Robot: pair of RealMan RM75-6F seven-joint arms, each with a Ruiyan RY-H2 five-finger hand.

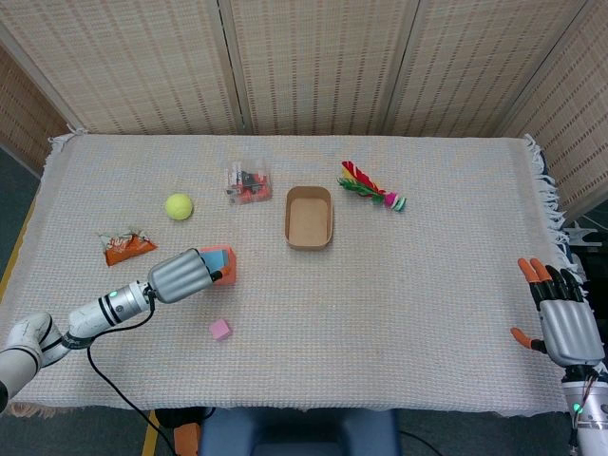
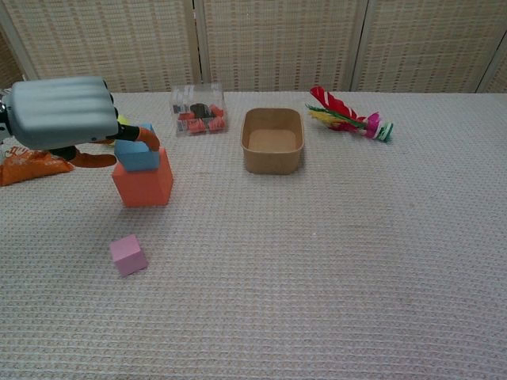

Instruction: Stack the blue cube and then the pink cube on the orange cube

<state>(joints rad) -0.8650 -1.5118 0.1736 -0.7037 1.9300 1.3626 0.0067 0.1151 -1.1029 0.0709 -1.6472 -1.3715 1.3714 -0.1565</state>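
The left robot hand (image 2: 59, 112) pinches the blue cube (image 2: 136, 155) between orange-tipped fingers (image 2: 149, 139), and the cube sits on top of the orange cube (image 2: 143, 181), left of the counter's middle. In the head view the same robot hand (image 1: 180, 275) covers part of both cubes. The pink cube (image 2: 127, 254) lies on the cloth nearer the front edge, apart from the stack and touched by nothing. The right robot hand (image 1: 564, 318) rests by the front right corner with fingers spread, holding nothing. Left of the stack, close to the left edge, lies an orange packet (image 1: 125, 247), and a tennis ball (image 1: 179, 206) sits farther back. Toward the back edge stand a clear box (image 2: 199, 110) of small red and black pieces, a tan tray (image 2: 272, 161) at mid-counter, and a bright feathered toy (image 2: 348, 115) to its right.
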